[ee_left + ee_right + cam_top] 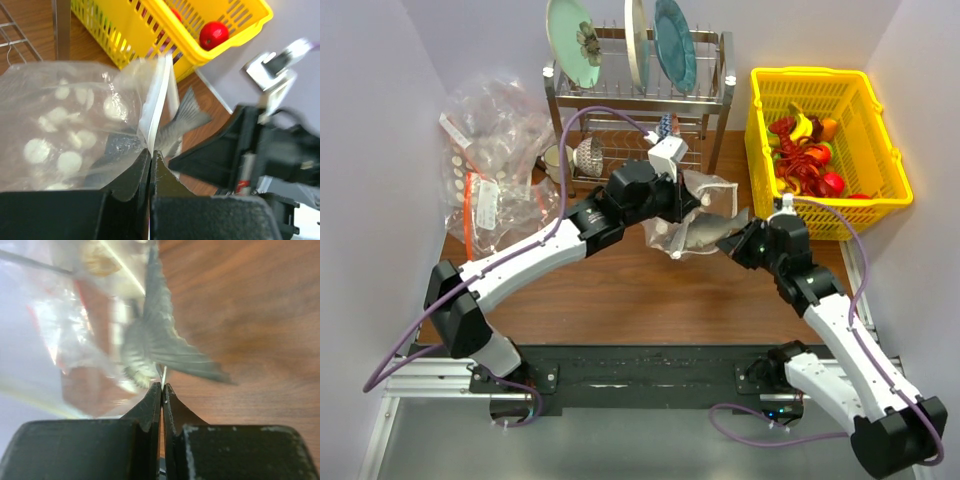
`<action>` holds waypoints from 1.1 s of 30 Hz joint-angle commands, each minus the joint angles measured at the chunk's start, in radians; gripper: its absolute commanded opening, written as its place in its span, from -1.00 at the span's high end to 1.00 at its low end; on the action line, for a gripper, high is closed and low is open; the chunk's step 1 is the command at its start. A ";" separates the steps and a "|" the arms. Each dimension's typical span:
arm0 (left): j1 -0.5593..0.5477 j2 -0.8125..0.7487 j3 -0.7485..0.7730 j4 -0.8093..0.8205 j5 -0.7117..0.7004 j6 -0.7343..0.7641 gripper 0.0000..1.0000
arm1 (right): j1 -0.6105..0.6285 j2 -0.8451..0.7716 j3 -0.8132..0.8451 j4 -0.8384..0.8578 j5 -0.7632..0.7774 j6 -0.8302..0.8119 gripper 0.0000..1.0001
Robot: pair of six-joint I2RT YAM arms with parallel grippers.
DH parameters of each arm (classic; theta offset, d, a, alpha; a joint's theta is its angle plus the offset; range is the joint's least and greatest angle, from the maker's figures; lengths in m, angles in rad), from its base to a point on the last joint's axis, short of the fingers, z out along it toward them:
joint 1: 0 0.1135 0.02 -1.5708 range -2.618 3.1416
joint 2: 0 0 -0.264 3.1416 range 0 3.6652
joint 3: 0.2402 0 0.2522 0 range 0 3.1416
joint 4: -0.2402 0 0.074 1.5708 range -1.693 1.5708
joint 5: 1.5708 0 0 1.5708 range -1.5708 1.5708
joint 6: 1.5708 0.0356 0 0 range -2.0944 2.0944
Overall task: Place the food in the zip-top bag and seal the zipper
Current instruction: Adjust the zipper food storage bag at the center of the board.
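Observation:
The clear zip-top bag (712, 205) with white polka dots hangs just above the table between both arms. A grey toy fish (705, 233) lies half inside it, and its tail (186, 121) sticks out past the white zipper strip (156, 97). My left gripper (688, 203) is shut on the bag's mouth edge (151, 153). My right gripper (740, 238) is shut on a thin white edge of the bag (162, 385), right beside the fish tail (172, 352). The dotted bag wall (70, 125) fills the left of the left wrist view. The other toy food (805, 155) lies in the yellow basket.
The yellow basket (810, 73) stands at the back right, and its wall (145, 30) with a red fruit (214, 34) shows behind the bag. A metal dish rack (640, 100) with plates stands at the back. Clear bags with orange-red strips (485, 175) are piled at the left.

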 commanded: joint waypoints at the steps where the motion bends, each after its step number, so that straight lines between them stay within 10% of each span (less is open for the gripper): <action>1: 0.006 0.024 0.001 -0.043 0.000 0.034 1.00 | -0.001 0.068 0.295 -0.088 0.041 -0.154 1.00; 14: 0.012 0.092 0.328 -0.360 -0.060 0.162 1.00 | -0.007 0.234 0.422 -0.217 0.091 -0.289 1.00; 33: 0.024 0.148 0.182 -0.299 0.090 0.126 1.00 | -0.009 0.240 0.726 -0.320 0.075 -0.379 1.00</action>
